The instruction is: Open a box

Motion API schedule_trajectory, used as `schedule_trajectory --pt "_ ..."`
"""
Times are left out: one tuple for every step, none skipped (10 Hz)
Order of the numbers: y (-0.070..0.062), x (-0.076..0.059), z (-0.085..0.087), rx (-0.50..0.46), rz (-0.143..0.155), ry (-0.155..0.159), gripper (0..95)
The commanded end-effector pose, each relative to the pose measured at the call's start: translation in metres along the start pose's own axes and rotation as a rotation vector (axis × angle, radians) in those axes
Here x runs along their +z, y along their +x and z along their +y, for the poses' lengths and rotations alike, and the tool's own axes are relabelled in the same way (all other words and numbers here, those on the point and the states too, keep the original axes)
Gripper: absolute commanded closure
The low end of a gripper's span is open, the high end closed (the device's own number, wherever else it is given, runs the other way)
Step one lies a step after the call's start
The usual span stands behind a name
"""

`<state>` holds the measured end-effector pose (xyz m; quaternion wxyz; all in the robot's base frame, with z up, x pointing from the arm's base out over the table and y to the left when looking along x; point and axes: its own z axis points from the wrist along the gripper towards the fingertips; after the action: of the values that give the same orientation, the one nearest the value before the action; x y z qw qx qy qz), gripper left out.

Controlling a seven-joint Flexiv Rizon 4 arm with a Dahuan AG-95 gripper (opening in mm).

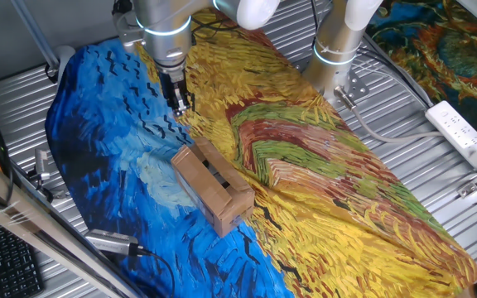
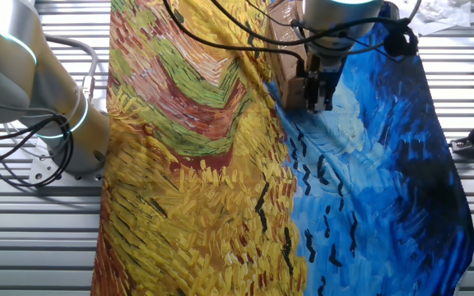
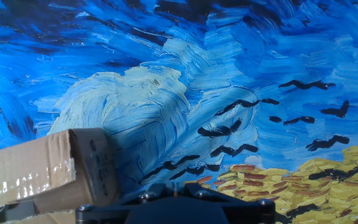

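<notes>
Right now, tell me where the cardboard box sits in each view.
One fixed view: the box lies at centre, on the blue-yellow seam of the painted cloth.
The other fixed view: top centre, mostly hidden behind the tool; a brown edge shows.
Hand view: lower left corner.
Shared landmark: the pale swirl.
</notes>
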<state>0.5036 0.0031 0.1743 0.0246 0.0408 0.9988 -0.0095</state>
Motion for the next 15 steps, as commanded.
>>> schedule_trajectory --pt "0.000 0.000 0.000 -0.002 0.001 0.000 95.0" --pt "0.000 0.000 0.000 -0.006 0.002 0.000 95.0" --pt "0.000 0.000 0.000 -0.010 0.003 0.001 95.0" --pt "0.000 0.000 0.000 -0.015 0.001 0.000 95.0" --pt "-0.002 0.001 -0.001 -0.020 0.000 -0.002 95.0" --pt "-0.010 0.001 -0.003 -0.031 0.005 -0.005 95.0" --pt "-0.017 -0.001 -0.002 -0.039 0.010 -0.009 95.0" --pt "-0.023 -0.003 0.001 -0.051 0.015 -0.012 95.0" --pt "-0.028 -0.006 0.006 -0.080 0.021 -0.018 95.0" --pt "-0.031 -0.009 0.011 -0.094 0.026 -0.026 95.0" --pt "-0.034 -0.010 0.018 -0.107 0.028 -0.034 95.0" --pt "-0.037 -0.011 0.027 -0.102 0.027 -0.045 95.0" --pt "-0.039 -0.012 0.036 -0.103 0.030 -0.044 95.0" --pt "-0.040 -0.013 0.042 -0.111 0.030 -0.045 95.0" --pt "-0.040 -0.015 0.051 -0.125 0.026 -0.045 95.0"
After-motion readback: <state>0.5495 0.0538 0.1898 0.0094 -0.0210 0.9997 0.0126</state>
